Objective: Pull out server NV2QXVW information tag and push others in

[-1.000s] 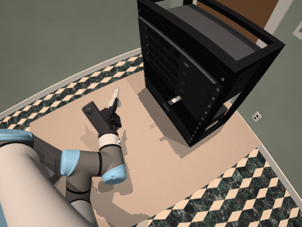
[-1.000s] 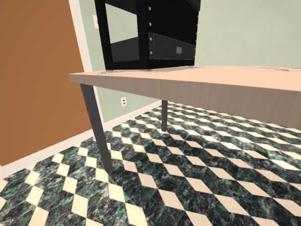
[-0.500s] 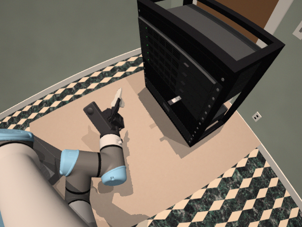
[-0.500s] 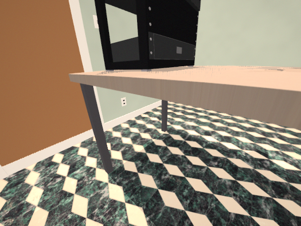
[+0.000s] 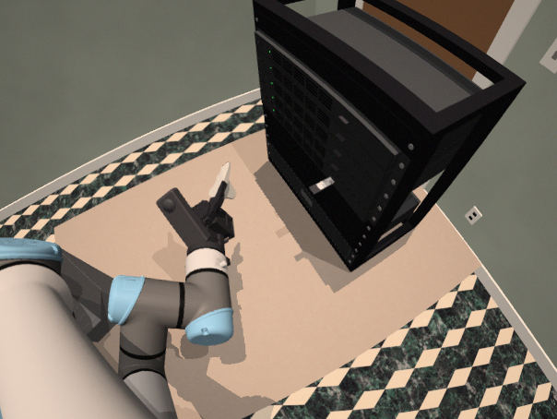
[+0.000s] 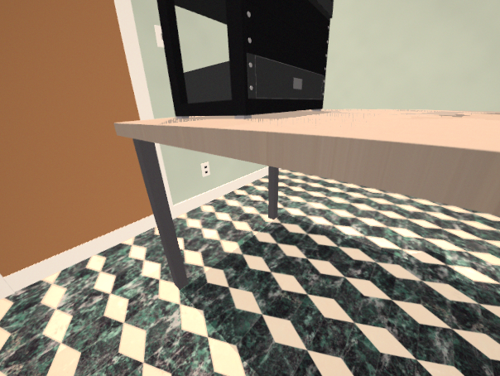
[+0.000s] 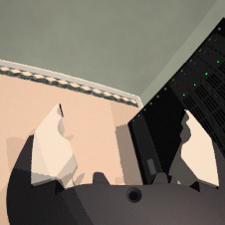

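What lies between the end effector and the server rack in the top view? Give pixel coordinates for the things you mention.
Only tabletop (image 5: 258, 221), partly shadowed, shows between the end effector (image 5: 223, 177) and the rack (image 5: 310, 213) in the top view.

Fingers (image 5: 221, 181) shifted slightly twd rack (image 5: 479, 103) (image 6: 238, 62) (image 7: 171, 84) vs. prev. pics.
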`<control>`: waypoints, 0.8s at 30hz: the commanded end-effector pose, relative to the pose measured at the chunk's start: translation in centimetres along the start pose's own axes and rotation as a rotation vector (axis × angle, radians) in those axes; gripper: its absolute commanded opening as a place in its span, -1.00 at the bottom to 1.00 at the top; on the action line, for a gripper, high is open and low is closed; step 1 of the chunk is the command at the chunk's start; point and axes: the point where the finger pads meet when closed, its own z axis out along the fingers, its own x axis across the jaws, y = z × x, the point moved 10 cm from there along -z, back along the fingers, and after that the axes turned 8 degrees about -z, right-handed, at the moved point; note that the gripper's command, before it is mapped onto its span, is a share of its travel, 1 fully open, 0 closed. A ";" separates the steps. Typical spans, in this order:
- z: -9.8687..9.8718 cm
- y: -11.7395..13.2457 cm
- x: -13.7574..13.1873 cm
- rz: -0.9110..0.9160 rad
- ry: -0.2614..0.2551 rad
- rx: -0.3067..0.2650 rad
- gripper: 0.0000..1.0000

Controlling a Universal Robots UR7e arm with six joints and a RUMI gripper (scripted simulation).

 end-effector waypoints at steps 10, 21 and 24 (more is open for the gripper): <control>-0.6 0.2 0.9 -0.060 0.022 -0.047 1.00; -1.1 0.5 1.5 -0.093 0.035 -0.075 1.00; -1.2 0.5 1.7 -0.104 0.039 -0.084 1.00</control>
